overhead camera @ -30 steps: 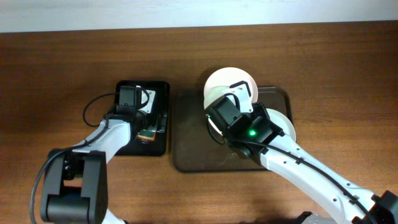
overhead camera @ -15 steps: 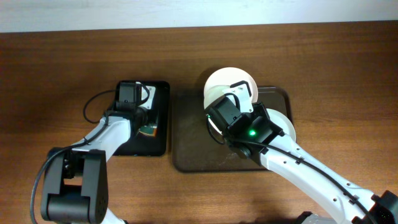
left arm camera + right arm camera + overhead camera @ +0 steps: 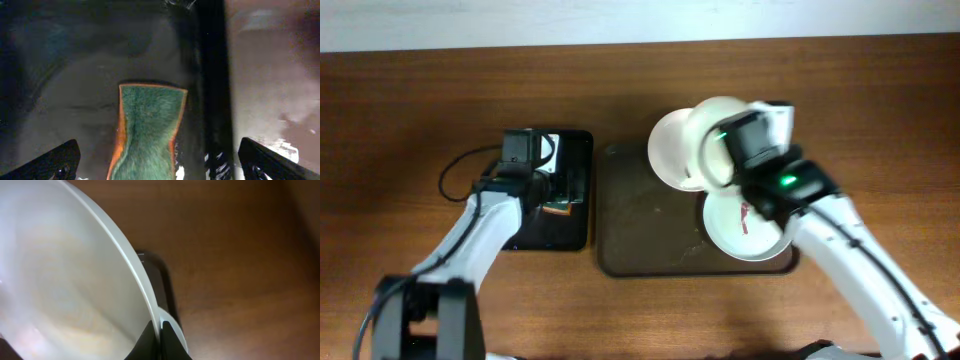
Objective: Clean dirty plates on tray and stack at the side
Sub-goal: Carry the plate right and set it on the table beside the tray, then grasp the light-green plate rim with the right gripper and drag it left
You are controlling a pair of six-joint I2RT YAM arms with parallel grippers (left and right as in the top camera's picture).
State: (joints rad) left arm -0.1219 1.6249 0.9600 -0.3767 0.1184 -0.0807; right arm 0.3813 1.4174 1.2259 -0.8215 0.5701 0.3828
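White plates, three: right hand pinches one plate, left hand spread wide, empty

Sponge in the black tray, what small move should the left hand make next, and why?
Probably lower and close on the sponge: the left hand hangs open over it, while the right hand grips a plate by its rim, ready for wiping.

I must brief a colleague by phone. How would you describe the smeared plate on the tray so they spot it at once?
Start at the big brown tray in the middle of the wooden table. In its right corner nearest the robot, a white plate lies flat. It alone shows a red smear, unlike the far plate and the tilted plate in the right gripper.
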